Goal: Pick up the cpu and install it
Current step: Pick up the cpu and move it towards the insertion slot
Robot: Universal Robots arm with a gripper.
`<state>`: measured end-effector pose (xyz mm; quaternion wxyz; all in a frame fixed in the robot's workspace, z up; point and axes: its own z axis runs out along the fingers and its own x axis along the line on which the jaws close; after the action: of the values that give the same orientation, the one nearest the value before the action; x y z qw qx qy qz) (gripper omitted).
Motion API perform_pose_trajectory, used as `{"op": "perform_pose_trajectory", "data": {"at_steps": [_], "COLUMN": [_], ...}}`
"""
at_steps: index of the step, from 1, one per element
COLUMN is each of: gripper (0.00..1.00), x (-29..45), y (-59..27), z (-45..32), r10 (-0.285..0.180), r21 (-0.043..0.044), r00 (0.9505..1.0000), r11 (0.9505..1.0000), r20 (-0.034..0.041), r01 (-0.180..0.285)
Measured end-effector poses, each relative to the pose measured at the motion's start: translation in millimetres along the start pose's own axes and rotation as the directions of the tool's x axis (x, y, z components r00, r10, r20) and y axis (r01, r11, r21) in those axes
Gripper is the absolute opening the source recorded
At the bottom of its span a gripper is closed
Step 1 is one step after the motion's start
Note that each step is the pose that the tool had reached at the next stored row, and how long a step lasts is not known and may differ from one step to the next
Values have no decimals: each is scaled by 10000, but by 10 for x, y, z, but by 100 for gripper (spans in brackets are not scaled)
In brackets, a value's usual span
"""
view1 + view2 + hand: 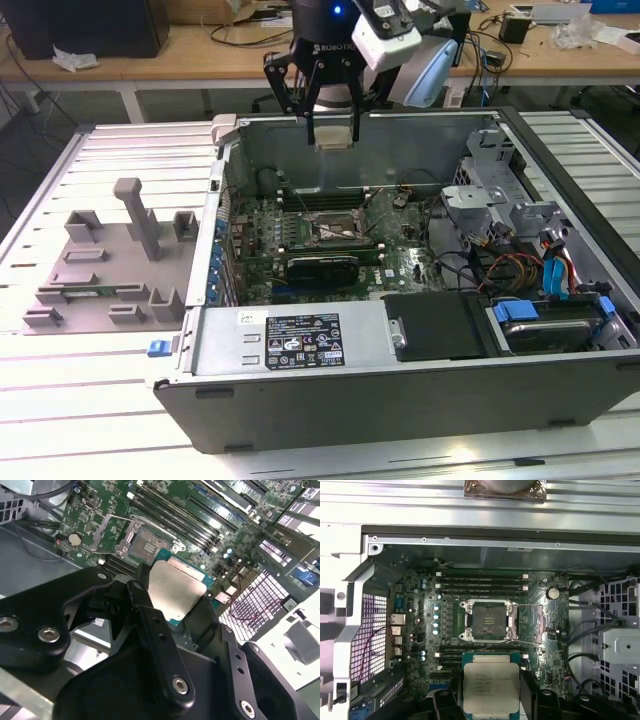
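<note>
- You have the cpu (491,687) pinched by two opposite edges. The fingers (145,610) are drawn in narrow on it, and its silver top faces both wrist cameras.
- In the exterior view the gripper (335,135) hangs with it over the far wall of the open computer case (400,140), well above the motherboard (300,225) and short of the socket (487,621).
- The socket lies bare with its metal frame (530,625) swung aside, so the way in looks free.
- Carry the chip flat, because I judge a tilted one would meet the contacts corner-first.
- Square its edges to the socket's in the first wrist view, where they look nearly parallel.
- The corner marks are too small to tell, so confirm the orientation yourself.
- The edge-only grip looks thin, so move slowly and without jerks.
- Mind the fingers near the frame and the memory slots (480,580).
</note>
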<state>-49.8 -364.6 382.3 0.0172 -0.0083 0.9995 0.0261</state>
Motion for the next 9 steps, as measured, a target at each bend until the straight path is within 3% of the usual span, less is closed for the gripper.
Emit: {"op": "perform_pose_trajectory", "data": {"at_steps": [7, 9], "gripper": [55, 55], "x": [11, 17], "y": [5, 7], "z": [150, 228], "r10": [-10, -10], "r21": [-1, 0], "r00": [10000, 10000], "r11": [10000, 10000], "r20": [11, 10], "r01": [10, 10]}}
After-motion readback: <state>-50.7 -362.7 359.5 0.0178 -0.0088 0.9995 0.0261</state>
